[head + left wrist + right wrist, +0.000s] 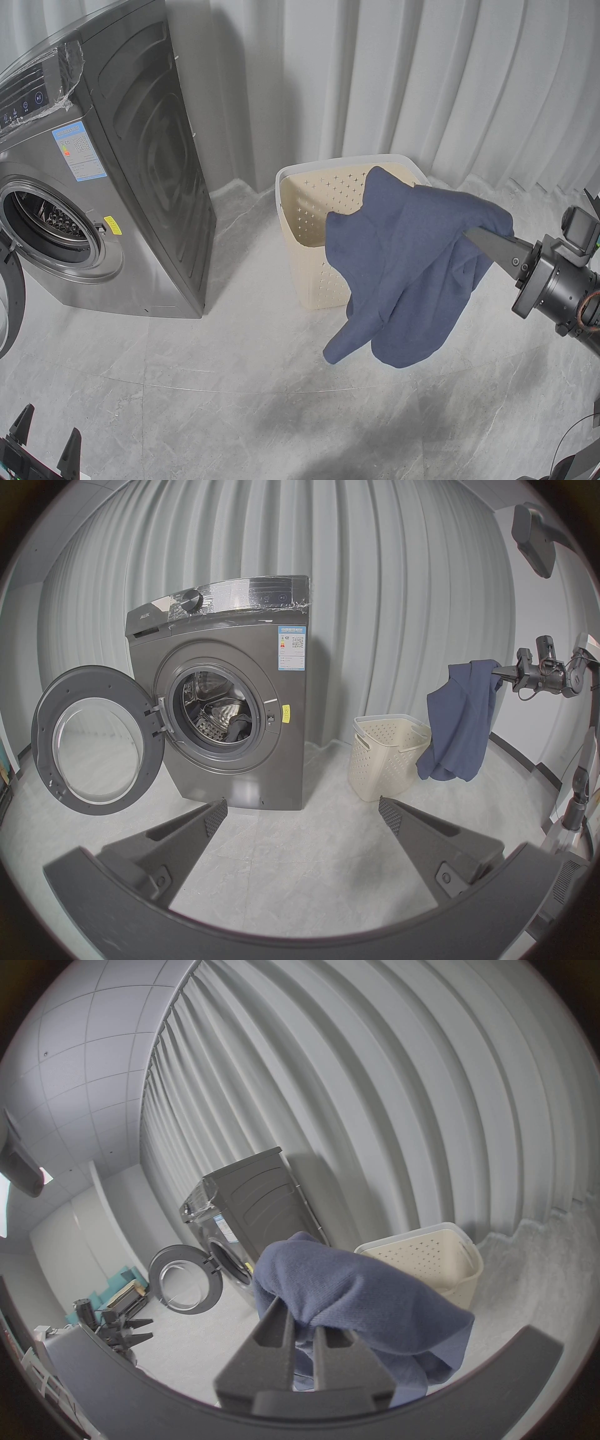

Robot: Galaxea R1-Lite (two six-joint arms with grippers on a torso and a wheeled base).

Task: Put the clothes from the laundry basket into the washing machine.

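A blue garment (412, 262) hangs in the air in front of the cream laundry basket (312, 212), with my right gripper (484, 240) shut on its upper right part. In the right wrist view the gripper (303, 1325) pinches the blue cloth (369, 1297). From the left wrist view the garment (459, 720) dangles to the right of the basket (384, 755). The grey washing machine (106, 162) stands at the left, its round door (94, 739) swung open and a dark item (237, 727) in the drum. My left gripper (300, 820) is open low at the near left (47, 434).
White curtains (406, 81) hang behind the basket and machine. The pale tiled floor (250, 375) between the machine, basket and me is bare. The open door sticks out to the left of the machine's front.
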